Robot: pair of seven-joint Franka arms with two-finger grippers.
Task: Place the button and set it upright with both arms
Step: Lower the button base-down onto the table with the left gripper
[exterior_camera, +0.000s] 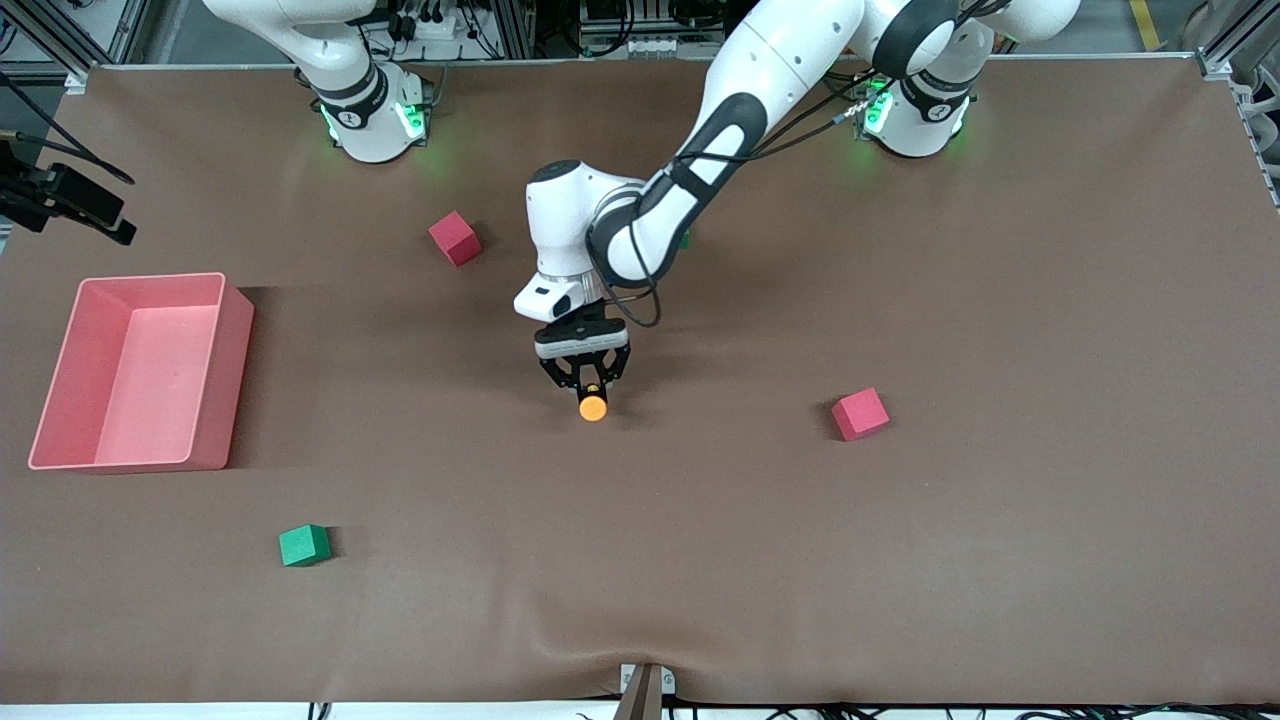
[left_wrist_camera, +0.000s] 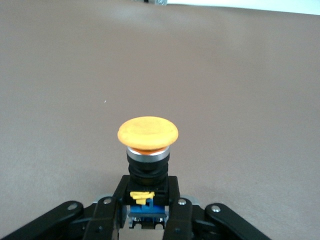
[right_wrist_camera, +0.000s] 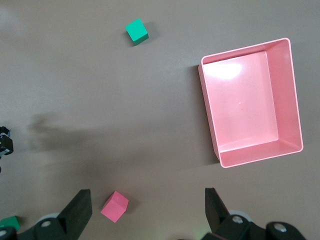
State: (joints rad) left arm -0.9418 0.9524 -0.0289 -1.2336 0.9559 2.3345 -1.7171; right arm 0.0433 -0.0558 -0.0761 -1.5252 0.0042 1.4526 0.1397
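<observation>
a brown cloth-covered table [exterior_camera: 1000,560] fills the view, with wide bare room around its middle and along the edge nearest the front camera, where the cloth puckers slightly. the left arm [exterior_camera: 760,90] reaches from its base to the table's middle, elbow bent, wrist pointing down. a pink plastic bin [exterior_camera: 215,370], rectangular and open-topped, sits at the right arm's end of the table. the right arm [exterior_camera: 340,70] waits high near its base; the right gripper [right_wrist_camera: 145,212] hangs with its fingers spread wide, over the area by the bin. the left gripper [exterior_camera: 587,381] is low over the table's middle, its fingers clamped on the dark body of the button [exterior_camera: 593,406], whose round orange cap juts out past the fingertips. four foam cubes lie well apart: one red cube [exterior_camera: 455,238] near the bases, another red cube [exterior_camera: 860,414] toward the left arm's end, a green cube [exterior_camera: 304,545] nearer the front camera, and a second green cube [right_wrist_camera: 10,222] glimpsed in the right wrist view.
</observation>
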